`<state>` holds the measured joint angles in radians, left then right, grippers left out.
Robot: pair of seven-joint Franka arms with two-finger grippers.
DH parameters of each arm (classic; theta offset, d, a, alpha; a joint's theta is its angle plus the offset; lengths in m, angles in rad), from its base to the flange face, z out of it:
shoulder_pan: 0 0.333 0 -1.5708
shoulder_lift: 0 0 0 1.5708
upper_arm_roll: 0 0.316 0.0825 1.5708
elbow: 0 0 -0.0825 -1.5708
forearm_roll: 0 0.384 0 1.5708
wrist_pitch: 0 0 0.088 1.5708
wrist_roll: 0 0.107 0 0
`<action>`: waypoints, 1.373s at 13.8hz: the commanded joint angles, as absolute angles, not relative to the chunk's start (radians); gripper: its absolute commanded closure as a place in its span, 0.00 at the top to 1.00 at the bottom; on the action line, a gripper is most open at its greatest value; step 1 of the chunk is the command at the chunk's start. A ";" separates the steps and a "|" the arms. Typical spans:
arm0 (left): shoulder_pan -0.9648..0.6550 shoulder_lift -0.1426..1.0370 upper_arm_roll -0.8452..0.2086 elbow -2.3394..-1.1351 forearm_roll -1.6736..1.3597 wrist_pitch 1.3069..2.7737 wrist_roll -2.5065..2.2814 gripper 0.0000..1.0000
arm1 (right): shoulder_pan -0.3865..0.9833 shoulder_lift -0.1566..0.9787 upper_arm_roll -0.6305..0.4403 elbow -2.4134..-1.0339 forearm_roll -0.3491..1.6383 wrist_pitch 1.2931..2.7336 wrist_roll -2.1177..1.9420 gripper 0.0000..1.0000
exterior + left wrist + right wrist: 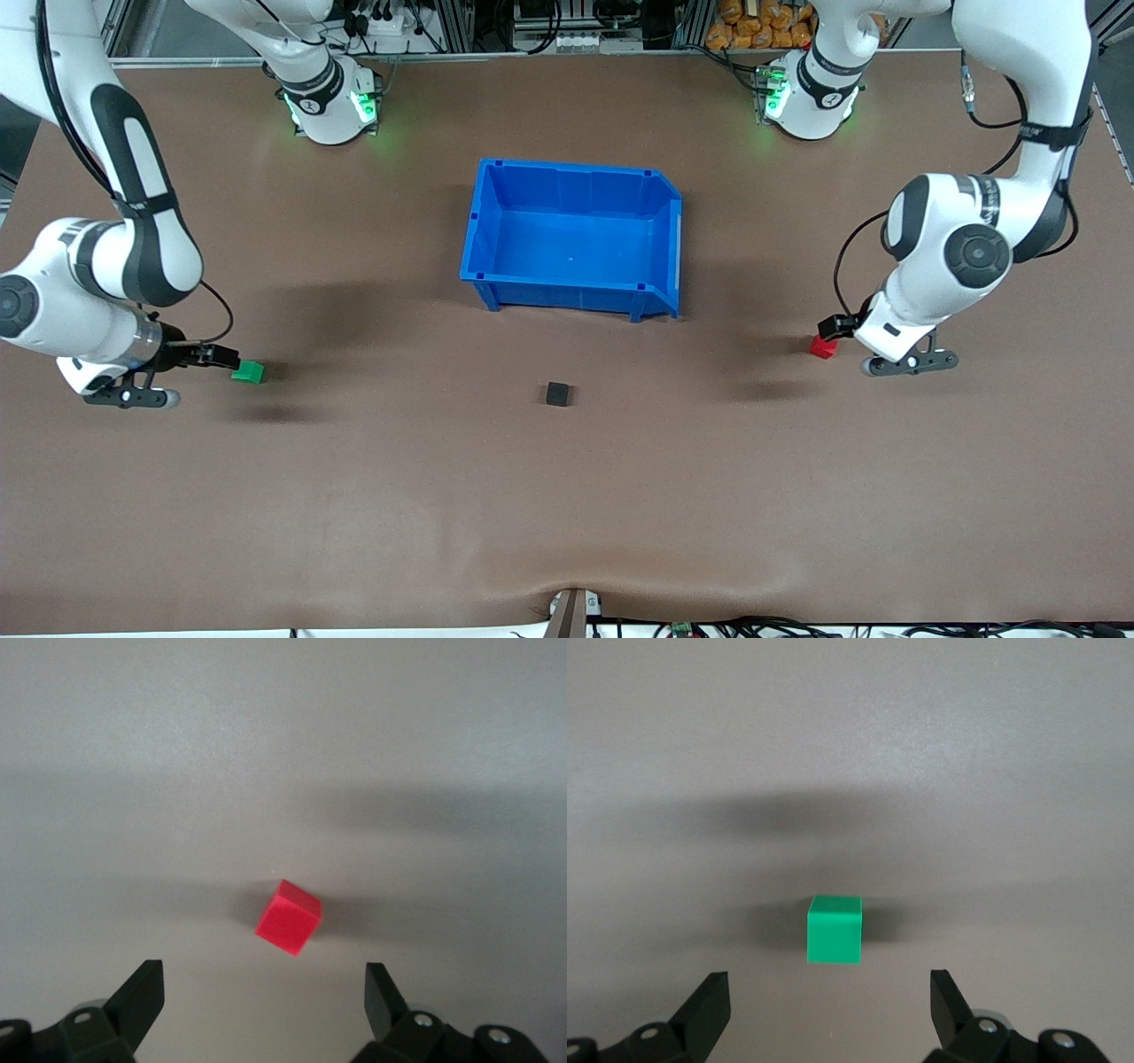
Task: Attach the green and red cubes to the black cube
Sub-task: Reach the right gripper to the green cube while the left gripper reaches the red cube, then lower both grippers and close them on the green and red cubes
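Black cube (557, 393) alone mid-table; spread fingers (142, 997) over red cube (289, 918), green cube (834, 929).

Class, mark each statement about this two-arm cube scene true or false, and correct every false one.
1. The blue bin holds the black cube. False: the bin holds nothing; the cube lies on the table, nearer the front camera.
2. The left claw is open over the red cube. True.
3. The right claw grips the green cube. False: it is open, and the cube lies on the table.
4. The three cubes lie apart. True.
5. The red cube touches the bin. False: it lies toward the left arm's end.
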<state>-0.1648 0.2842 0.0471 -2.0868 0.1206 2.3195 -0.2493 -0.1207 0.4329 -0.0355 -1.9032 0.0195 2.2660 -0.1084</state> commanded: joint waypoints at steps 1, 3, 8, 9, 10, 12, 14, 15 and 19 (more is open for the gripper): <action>-0.176 0.310 0.029 -2.082 0.193 2.356 -0.244 1.00 | -0.135 0.481 -0.025 -1.893 0.000 2.310 -0.115 1.00; -0.176 0.331 0.022 -2.094 0.196 2.393 -0.218 1.00 | -0.137 0.508 -0.025 -1.891 0.000 2.313 -0.115 1.00; -0.167 0.351 0.021 -2.155 0.196 2.519 -0.031 1.00 | -0.138 0.560 -0.025 -1.891 0.000 2.339 -0.112 1.00; -0.170 0.351 0.021 -2.163 0.196 2.519 -0.011 1.00 | -0.138 0.563 -0.025 -1.891 0.002 2.339 -0.110 1.00; -0.170 0.350 0.020 -2.175 0.196 2.519 0.011 1.00 | -0.138 0.572 -0.025 -1.891 0.002 2.341 -0.109 1.00; -0.167 0.348 0.017 -2.189 0.196 2.520 0.069 1.00 | -0.138 0.577 -0.025 -1.893 0.003 2.339 -0.107 1.00; -0.173 0.351 0.017 -2.194 0.196 2.523 0.101 1.00 | -0.137 0.580 -0.025 -1.893 0.003 2.339 -0.104 1.00; -0.175 0.351 0.017 -2.198 0.196 2.528 0.104 1.00 | -0.138 0.581 -0.025 -1.893 0.003 2.339 -0.104 1.00; -0.175 0.368 0.017 -2.200 0.196 2.569 0.112 1.00 | -0.138 0.588 -0.025 -1.894 0.003 2.335 -0.104 1.00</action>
